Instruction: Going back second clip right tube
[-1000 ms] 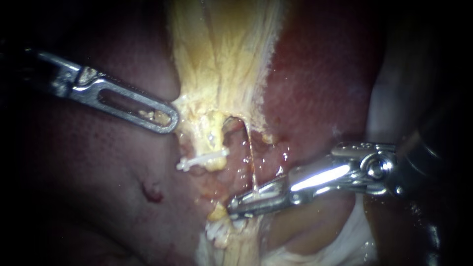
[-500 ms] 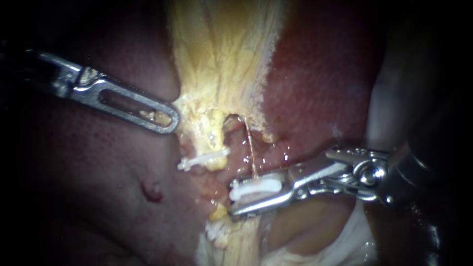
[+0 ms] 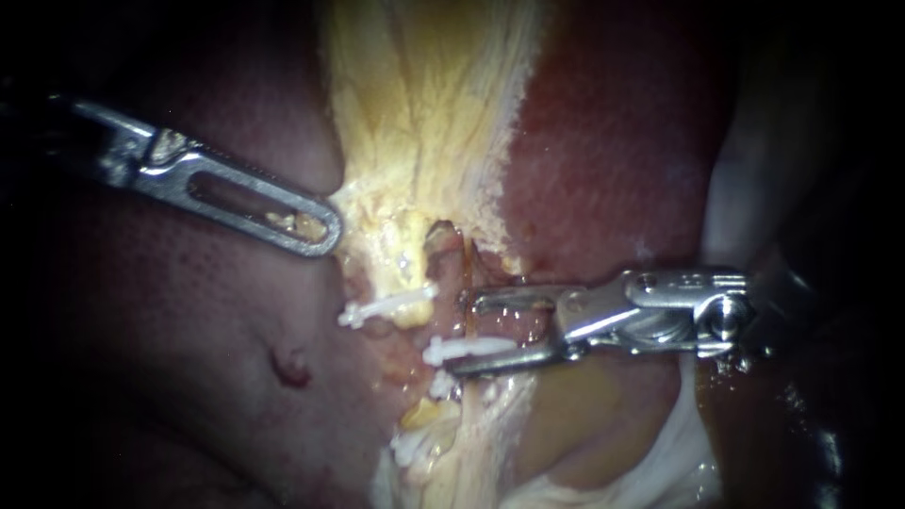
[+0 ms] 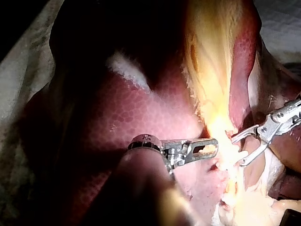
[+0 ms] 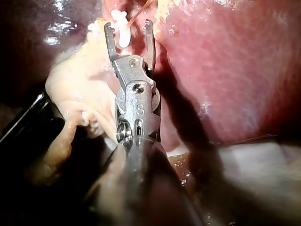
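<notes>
Thin reddish right tube (image 3: 466, 273) stands upright; white clip (image 3: 462, 348) lies across its base.

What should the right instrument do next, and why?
Probably draw the right instrument straight back along its shaft, jaws kept open. They stand open around the thin tube, and the white clip appears to sit across that tube beside the lower jaw. Backing out straight should avoid snagging either.

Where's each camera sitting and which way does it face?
Endoscope: close over the liver, facing it; left instrument enters from left, right instrument from right.
Left wrist: on the left arm, looking along its shaft toward yellow tissue.
Right wrist: on the right arm, looking along its shaft at open jaws, white clip.
Shared: endoscope and left wrist show both instruments.
</notes>
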Robot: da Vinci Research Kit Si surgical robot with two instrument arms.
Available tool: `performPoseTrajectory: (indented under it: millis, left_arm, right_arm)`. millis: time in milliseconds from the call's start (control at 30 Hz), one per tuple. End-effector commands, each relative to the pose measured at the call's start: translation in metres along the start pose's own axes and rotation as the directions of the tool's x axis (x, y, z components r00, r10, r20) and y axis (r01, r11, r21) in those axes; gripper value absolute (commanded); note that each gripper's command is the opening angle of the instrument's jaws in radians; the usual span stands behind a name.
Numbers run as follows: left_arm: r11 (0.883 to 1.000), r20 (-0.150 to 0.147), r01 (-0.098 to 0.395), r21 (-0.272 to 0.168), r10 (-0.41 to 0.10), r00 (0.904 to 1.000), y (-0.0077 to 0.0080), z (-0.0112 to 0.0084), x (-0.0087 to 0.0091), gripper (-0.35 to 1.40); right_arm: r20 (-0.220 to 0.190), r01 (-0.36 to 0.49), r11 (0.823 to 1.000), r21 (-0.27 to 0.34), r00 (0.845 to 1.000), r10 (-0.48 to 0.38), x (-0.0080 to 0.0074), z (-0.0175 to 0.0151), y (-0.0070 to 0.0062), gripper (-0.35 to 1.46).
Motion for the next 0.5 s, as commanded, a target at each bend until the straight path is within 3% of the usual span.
performPoseTrajectory:
  millis: [33,233,500]
  left_arm:
    - [1.0,0.0,0.0,0.0,0.0,1.0,0.0,-0.0001,0.0,-0.35]
    - [1.0,-0.001,-0.001,0.001,0.001,1.0,0.0,-0.0001,0.0001,-0.35]
    - [1.0,0.0,-0.001,0.0,0.001,1.0,0.0002,0.0001,0.0001,-0.35]
  right_arm:
    - [0.001,0.022,1.0,0.003,1.0,-0.022,0.0002,-0.0006,-0.0001,0.5]
    - [-0.001,0.105,0.994,0.017,0.994,-0.105,0.0012,-0.0045,-0.0003,0.5]
    - [-0.005,0.162,0.987,0.012,0.987,-0.162,0.0038,-0.0095,0.0001,0.5]
